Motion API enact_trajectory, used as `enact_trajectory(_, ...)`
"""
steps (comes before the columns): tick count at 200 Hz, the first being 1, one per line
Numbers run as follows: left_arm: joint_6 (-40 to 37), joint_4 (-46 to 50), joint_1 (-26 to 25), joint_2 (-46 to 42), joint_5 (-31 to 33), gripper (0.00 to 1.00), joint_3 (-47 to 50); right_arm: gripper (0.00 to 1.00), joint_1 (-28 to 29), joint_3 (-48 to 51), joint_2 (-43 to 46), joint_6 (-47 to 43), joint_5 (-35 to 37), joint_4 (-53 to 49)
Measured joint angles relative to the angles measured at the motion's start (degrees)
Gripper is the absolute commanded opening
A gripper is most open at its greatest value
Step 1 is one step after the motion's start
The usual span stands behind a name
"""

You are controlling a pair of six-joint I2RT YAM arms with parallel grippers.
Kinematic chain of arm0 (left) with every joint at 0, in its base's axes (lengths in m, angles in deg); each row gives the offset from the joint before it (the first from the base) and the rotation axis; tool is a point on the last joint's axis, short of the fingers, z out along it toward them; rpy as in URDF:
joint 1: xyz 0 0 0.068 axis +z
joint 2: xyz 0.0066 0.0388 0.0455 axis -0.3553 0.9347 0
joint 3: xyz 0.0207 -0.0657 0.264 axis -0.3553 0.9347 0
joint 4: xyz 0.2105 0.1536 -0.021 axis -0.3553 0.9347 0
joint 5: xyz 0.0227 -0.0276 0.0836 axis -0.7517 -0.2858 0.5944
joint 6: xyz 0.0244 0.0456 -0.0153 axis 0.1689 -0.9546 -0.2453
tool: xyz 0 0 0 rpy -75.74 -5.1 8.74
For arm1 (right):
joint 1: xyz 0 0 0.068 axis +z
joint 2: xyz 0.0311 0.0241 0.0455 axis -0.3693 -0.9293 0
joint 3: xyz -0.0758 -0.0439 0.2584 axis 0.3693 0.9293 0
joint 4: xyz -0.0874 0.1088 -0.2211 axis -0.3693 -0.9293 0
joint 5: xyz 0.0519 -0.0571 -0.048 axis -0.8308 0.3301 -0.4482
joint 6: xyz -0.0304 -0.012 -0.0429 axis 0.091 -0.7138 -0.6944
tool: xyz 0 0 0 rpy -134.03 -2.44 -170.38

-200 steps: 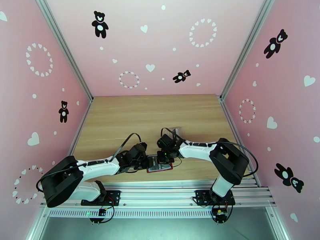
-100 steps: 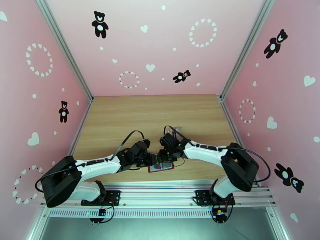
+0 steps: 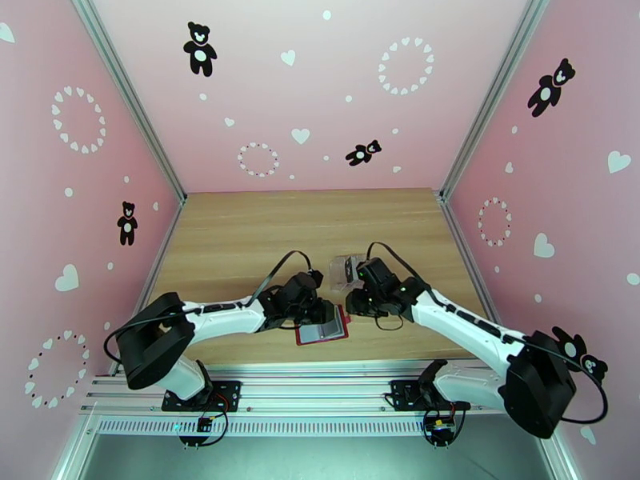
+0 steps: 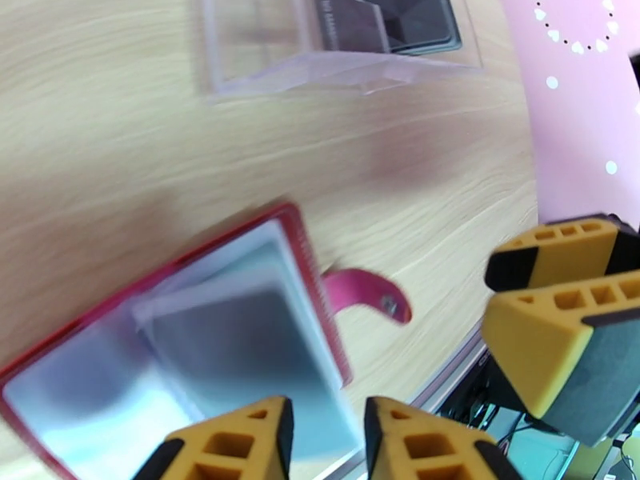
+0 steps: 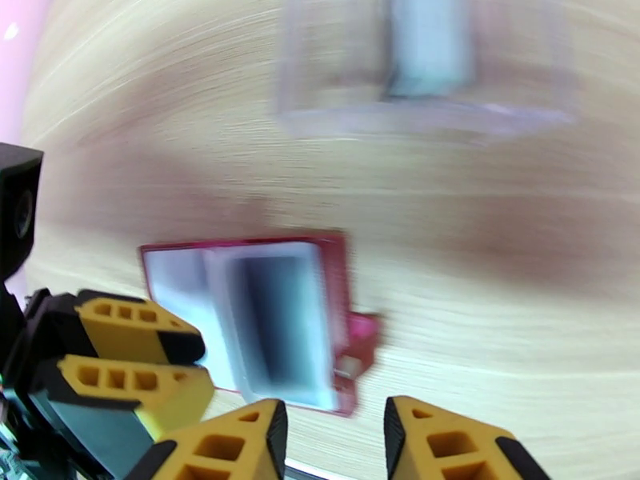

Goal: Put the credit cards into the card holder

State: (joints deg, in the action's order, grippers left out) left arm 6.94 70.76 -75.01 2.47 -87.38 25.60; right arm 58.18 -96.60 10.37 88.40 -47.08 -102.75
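- Since the earlier frame, our right gripper [image 3: 350, 304] has pulled off the open card holder [image 3: 322, 330] to its right, jaws slightly apart and empty.
- Our left gripper [image 3: 318, 312] has slid over the holder's left edge, narrowly parted, gripping nothing.
- Credit cards [image 4: 400, 22] sit in the clear tray [image 4: 264, 66] beyond the holder.

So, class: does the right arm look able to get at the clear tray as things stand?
Probably yes: bare table lies between the right gripper and the clear tray, and the left gripper hangs aside over the card holder.

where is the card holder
The card holder lies open near the table's front edge in the top view, beside the left gripper, clear tray behind it.
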Motion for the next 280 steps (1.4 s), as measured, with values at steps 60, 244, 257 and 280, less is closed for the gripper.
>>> enact_trajectory(60, -1.51, 3.39, -0.02, -5.14, 1.03, 0.37, 0.59, 0.44, -3.82, -1.20, 0.81, -4.55, 0.46, -4.42)
enact_trajectory(244, -5.44, 13.62, 9.99, 10.60, 3.58, 0.34, -16.48, 0.60, -10.80, -33.20, -32.11, -20.33, 4.90, -13.22)
enact_trajectory(257, -5.44, 14.10, 10.21, 12.02, 3.58, 0.34, -17.68, 0.60, -11.10, -33.77, -33.09, -20.72, 4.83, -13.53)
enact_trajectory(280, -5.44, 14.40, 10.25, 12.39, 3.82, 0.34, -18.08, 0.60, -11.15, -34.07, -33.55, -21.24, 4.72, -13.94)
